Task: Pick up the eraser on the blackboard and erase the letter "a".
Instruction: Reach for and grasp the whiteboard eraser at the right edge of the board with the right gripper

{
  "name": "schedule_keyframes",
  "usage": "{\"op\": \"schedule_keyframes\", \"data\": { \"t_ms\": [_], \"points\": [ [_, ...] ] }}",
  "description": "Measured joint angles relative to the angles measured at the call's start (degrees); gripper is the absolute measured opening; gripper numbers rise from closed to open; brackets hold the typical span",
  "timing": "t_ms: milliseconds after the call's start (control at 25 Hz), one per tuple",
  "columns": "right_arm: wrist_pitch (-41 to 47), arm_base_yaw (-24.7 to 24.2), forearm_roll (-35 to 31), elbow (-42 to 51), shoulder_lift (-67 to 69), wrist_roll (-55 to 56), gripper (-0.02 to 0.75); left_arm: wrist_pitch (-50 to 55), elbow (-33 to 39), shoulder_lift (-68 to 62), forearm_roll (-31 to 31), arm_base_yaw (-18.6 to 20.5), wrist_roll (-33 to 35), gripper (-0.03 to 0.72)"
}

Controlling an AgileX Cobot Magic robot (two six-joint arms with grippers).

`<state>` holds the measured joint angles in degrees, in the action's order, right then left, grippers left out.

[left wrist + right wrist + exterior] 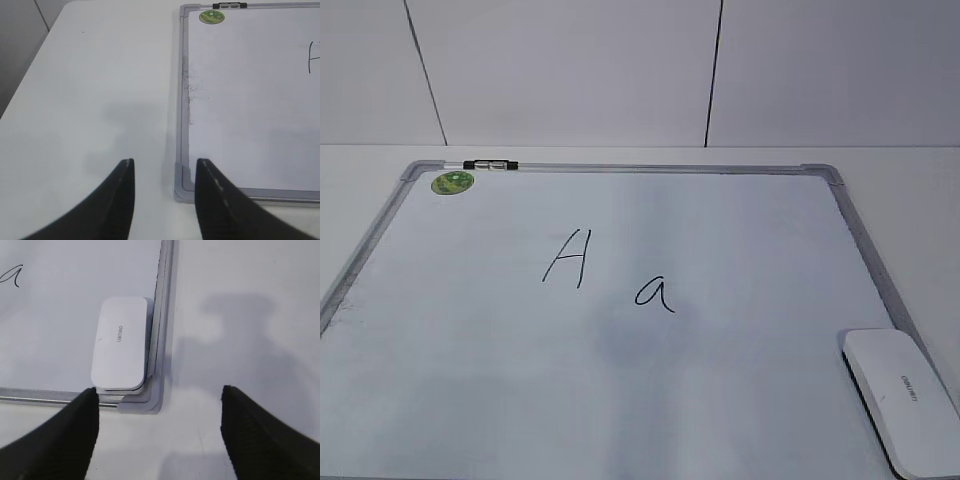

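Observation:
The blackboard (750, 250) is a white dry-erase board with a grey frame, lying flat on the table. The letter "a" (655, 294) is written near its middle; its tail shows in the right wrist view (12, 277). The white eraser (903, 398) lies at the board's near right corner, also seen in the right wrist view (121, 342). My right gripper (159, 392) is open and empty, over the table just in front of that corner. My left gripper (164, 165) is half open and empty, at the board's near left corner (186, 185). Neither gripper shows in the exterior view.
A capital "A" (568, 257) is written left of the "a". A green round sticker (453, 183) sits in the board's far left corner, next to a black clip (490, 165) on the frame. White table surrounds the board (90, 100). A wall stands behind.

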<state>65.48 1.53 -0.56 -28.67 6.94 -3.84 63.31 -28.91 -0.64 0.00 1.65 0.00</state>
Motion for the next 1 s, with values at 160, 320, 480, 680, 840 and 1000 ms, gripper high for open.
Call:
{"op": "schedule_keyframes", "data": {
  "t_ms": [160,320,480,680,840,1000],
  "points": [
    [-1.4,0.4,0.0,-0.6,4.5,-0.3,0.607,0.0,0.0,0.0,0.0,0.0,0.0,0.307],
    [-6.3,0.4,-0.5,-1.3,8.8,-0.5,0.642,0.0,0.0,0.0,0.0,0.0,0.0,0.307],
    [-7.3,0.6,-0.5,-2.4,15.6,1.4,0.666,0.0,0.0,0.0,0.0,-0.6,0.0,0.307],
    [-8.3,1.0,-0.5,-6.7,22.6,4.6,0.667,0.0,0.0,0.0,0.0,-1.5,0.0,0.307],
    [-8.7,1.0,-0.9,-11.1,29.0,5.8,0.668,0.0,0.0,0.0,0.0,-1.5,0.0,0.307],
    [-8.4,1.0,-3.4,-15.2,35.7,6.3,0.667,0.0,0.0,0.0,0.0,-1.5,0.0,0.307]
  ]
}}
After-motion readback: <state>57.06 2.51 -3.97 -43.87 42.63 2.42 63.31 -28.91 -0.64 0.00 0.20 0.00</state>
